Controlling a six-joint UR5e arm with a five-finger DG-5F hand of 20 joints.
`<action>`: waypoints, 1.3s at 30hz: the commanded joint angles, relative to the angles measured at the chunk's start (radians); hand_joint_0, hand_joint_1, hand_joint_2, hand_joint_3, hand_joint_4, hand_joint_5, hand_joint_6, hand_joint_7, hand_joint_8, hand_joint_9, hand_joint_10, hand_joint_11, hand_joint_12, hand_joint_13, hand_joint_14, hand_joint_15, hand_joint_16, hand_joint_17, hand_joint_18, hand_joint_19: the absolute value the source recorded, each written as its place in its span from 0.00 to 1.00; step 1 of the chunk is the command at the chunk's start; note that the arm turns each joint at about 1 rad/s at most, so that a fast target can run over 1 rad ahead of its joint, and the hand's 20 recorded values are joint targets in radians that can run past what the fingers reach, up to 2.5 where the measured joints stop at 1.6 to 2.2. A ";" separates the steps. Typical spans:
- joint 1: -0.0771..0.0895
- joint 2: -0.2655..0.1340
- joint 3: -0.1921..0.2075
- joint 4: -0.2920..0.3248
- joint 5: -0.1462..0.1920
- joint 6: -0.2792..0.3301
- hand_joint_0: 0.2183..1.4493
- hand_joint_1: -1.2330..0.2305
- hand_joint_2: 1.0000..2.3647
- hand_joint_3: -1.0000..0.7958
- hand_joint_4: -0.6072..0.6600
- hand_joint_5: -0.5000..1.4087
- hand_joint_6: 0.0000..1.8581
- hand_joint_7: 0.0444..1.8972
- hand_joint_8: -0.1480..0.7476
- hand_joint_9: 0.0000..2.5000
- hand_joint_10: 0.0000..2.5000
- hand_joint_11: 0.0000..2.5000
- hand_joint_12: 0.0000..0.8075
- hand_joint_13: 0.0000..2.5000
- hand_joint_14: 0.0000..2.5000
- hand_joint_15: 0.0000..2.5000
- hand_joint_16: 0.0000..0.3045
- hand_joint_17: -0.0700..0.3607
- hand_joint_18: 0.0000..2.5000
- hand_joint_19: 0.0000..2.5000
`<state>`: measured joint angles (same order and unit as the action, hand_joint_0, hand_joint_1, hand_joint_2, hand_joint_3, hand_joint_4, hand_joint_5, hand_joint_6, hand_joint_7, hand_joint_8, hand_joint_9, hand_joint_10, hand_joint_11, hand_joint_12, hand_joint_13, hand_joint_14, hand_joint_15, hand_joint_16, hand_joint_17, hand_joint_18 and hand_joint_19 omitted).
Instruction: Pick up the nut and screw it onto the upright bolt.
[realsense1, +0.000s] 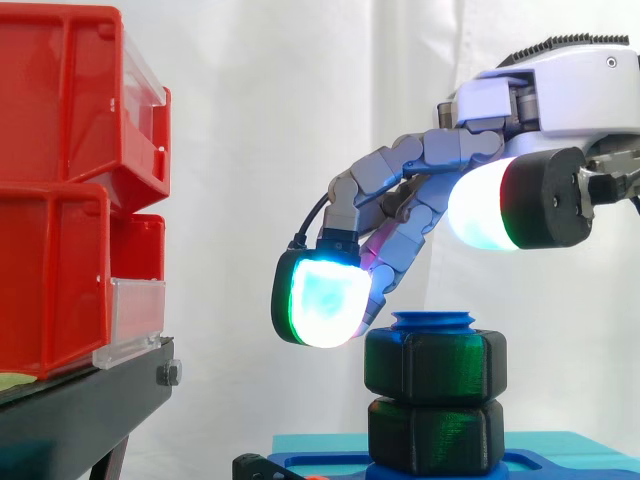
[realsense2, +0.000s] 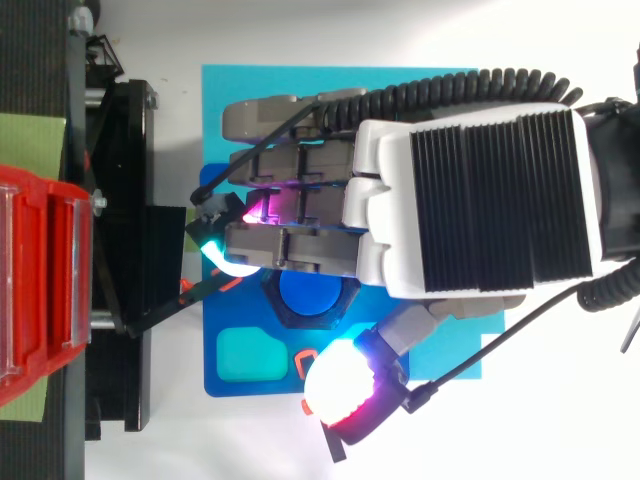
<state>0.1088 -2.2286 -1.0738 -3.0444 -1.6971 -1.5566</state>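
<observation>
Thumb pad (realsense1: 485, 205): nearest the side camera, glowing white with a green edge. It is raised above and to the right of the bolt, apart from everything below.
Hand (realsense2: 490, 200): enters from the right and hangs over the bolt, back upward. Its fingers are curled downward and the thumb is spread away from them. Nothing sits between fingers and thumb.
Fingertip pad (realsense1: 320, 300): glows cyan-white with a green rim. It is low on the left, just beside the upper corner of the upper nut. Contact with the nut cannot be told.
Upper nut (realsense1: 440, 368): dark green hexagon, threaded on the bolt directly under the curled fingers, sitting level. It is not in the hand's grasp.
Bolt (realsense1: 432, 322): blue and upright, its top showing just above the upper nut.
Lower nut (realsense1: 435, 437): same dark green, on the bolt below the upper nut, a thin gap between the two.
Blue base (realsense1: 320, 466): carries the bolt and lies on a teal mat (realsense2: 340, 85).
Pocket (realsense2: 250, 355): teal recess in the base, left of the thumb pad in the top view.
Red bins: upper bin (realsense1: 70, 90) stacked on lower bin (realsense1: 50, 280), far left, well apart from the hand. Each has a clear front plate; contents cannot be told.
Black stand (realsense1: 80, 410): holds the bins.
Backdrop: white curtain (realsense1: 260, 120).
</observation>
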 joint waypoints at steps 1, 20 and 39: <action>-0.003 0.001 -0.002 -0.001 0.001 0.000 0.24 0.71 0.00 0.28 0.66 0.23 0.27 0.51 0.41 0.32 0.00 0.00 0.28 0.27 0.00 0.00 0.07 0.28 0.13 0.00; -0.009 0.001 -0.018 -0.014 -0.001 0.000 0.25 0.71 0.00 0.28 0.60 0.25 0.27 0.67 0.42 0.33 0.00 0.00 0.27 0.28 0.00 0.00 0.07 0.28 0.14 0.00; -0.031 0.001 -0.018 -0.019 -0.007 0.000 0.26 0.69 0.00 0.28 0.60 0.27 0.35 0.64 0.45 0.41 0.00 0.00 0.25 0.33 0.00 0.00 0.06 0.26 0.19 0.00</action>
<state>0.0822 -2.2276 -1.0925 -3.0630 -1.7027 -1.5570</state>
